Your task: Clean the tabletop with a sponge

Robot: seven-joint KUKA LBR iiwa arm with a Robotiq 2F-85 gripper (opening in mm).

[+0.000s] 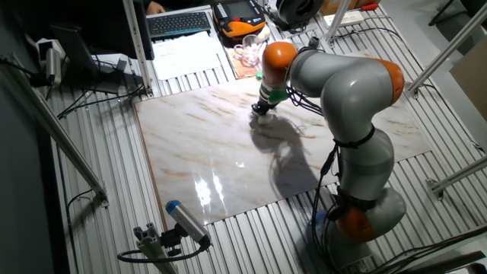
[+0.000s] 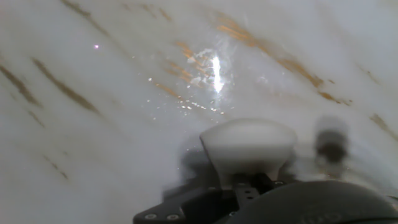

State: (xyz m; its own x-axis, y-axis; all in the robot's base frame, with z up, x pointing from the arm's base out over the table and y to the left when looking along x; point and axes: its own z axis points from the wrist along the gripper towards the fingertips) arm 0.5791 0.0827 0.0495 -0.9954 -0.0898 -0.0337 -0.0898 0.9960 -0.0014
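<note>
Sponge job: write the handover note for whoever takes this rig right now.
Hand: low over the far middle of the tabletop, carrying the sponge; the grip itself is not visible.
Sponge: cream-white block at the hand's tip, down at the marble.
Done: cannot tell how much is wiped; shiny wet-looking specks show just ahead of the sponge.
Left: judged, the near and left parts of the slab.

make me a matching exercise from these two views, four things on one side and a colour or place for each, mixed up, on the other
1 tabletop
2 sponge
3 keyboard
4 blue-tipped cylinder

a cream-white, at the gripper
b on the ribbed metal off the slab's near edge
c glossy marble with brown veins
d beyond the slab's far edge, dark keys

Pairs: 1-c, 2-a, 3-d, 4-b
</note>
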